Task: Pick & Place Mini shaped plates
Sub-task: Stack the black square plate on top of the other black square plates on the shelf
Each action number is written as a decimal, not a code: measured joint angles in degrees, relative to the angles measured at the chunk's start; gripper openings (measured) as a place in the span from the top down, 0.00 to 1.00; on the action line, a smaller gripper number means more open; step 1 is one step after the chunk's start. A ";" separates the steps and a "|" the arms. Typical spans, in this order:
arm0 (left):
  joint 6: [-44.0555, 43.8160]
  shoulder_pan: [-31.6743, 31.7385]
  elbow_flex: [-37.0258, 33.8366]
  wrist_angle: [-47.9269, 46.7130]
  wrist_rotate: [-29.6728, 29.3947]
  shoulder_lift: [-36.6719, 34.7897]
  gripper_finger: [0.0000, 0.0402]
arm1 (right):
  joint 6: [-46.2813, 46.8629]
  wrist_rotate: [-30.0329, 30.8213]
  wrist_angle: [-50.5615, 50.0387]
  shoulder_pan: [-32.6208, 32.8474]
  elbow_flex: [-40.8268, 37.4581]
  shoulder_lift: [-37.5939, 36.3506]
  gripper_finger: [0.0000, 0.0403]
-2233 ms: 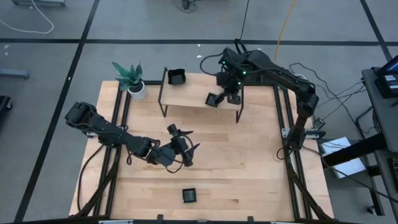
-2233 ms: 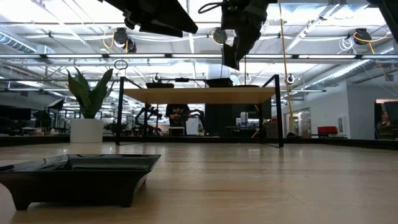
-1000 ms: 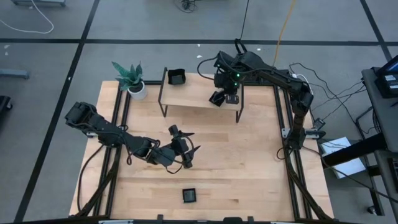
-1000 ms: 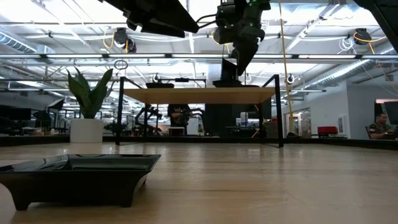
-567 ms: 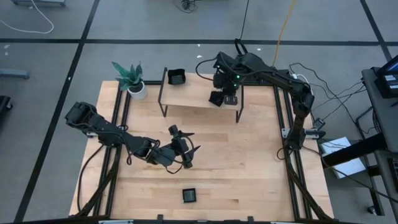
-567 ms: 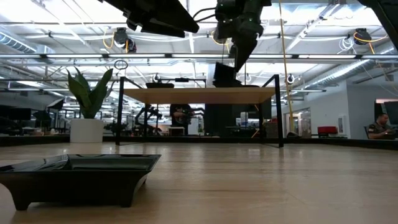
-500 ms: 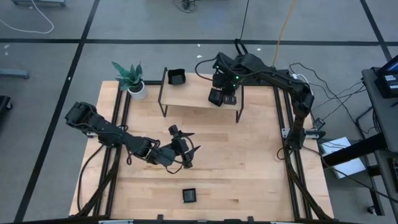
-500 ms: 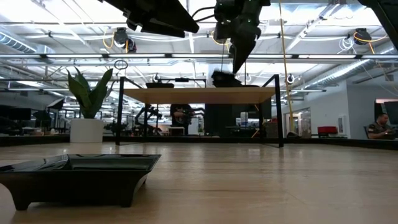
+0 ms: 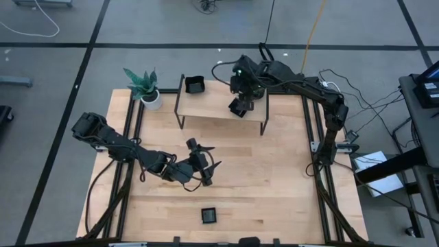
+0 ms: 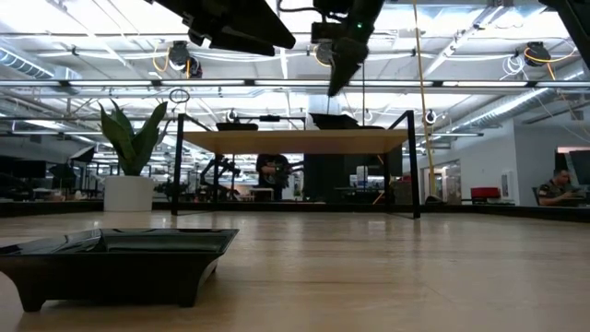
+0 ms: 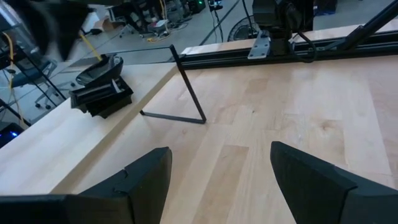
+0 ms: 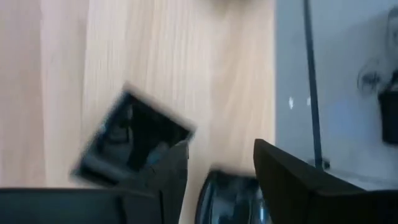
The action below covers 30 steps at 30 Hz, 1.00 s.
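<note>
Overhead, a lone square mini plate (image 9: 208, 215) lies on the table near its front edge, at about six o'clock from the left gripper (image 9: 207, 169), which hovers mid-table with fingers spread and nothing between them, clearly the nearer arm to it. Far off at twelve o'clock, the right gripper (image 9: 241, 95), also spread and empty, hangs over the raised shelf (image 9: 212, 104), just above a square plate (image 9: 237, 107) resting there, possibly on a second dish, though the wrist view is too smeared to say. Another plate (image 9: 195, 85) sits at the shelf's left end.
</note>
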 joint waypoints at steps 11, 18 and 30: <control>-2.71 0.00 0.02 -2.49 1.36 0.00 0.32 | -0.17 -2.31 25.83 -0.13 -13.03 -0.02 0.64; -2.71 0.00 0.02 -2.56 1.36 0.00 0.32 | -0.44 -2.09 28.94 -0.13 -20.45 0.00 0.64; -2.93 0.26 0.02 -3.25 2.78 0.00 0.32 | -3.34 6.86 31.50 3.11 -20.65 -9.42 0.64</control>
